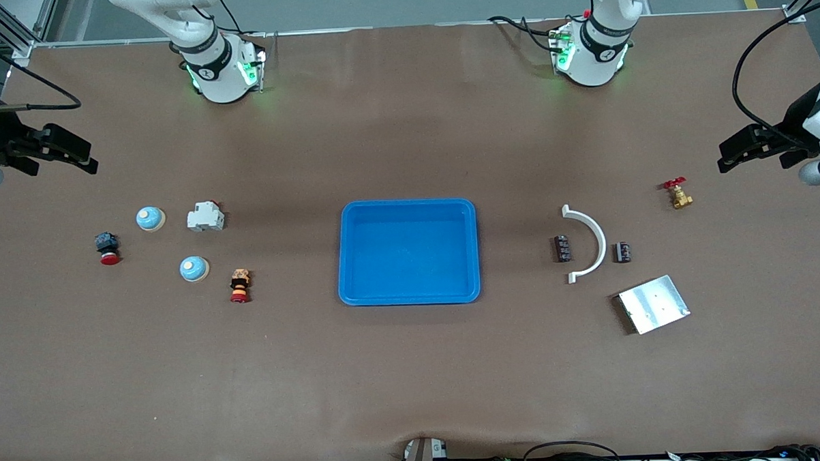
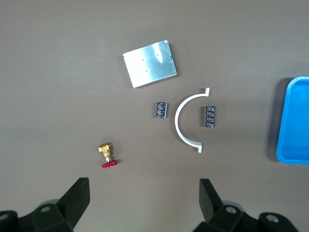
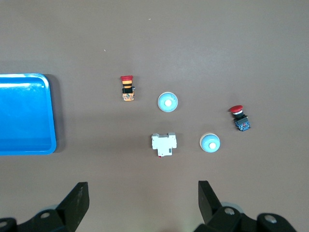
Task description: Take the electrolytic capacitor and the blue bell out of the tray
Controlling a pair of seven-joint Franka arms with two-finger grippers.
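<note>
A: What sits toward the right arm's end of the worktop?
B: Two round pale-blue bells point(image 1: 150, 218) point(image 1: 194, 268); the right gripper point(image 3: 142, 203) hangs above, jaws wide, empty.
A: And toward the left arm's end?
B: Two small black capacitors point(image 1: 562, 248) point(image 1: 622, 252) flank a white curved bracket point(image 1: 586, 242); the left gripper point(image 2: 145, 200) hangs wide, empty. A blue plastic tray point(image 1: 407, 209) sits mid-table.

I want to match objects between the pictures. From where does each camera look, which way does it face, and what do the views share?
Front view: high across the table, facing both arm bases; both arms wait at the table ends, over bare table, left end effector, right end effector.
Left wrist view: looks down past the open left end effector at two capacitors, a white arc, a metal plate, a valve.
Right wrist view: looks down past the open right end effector at two bells, a breaker, two push buttons.
Shared: the blue tray shows in all three.
</note>
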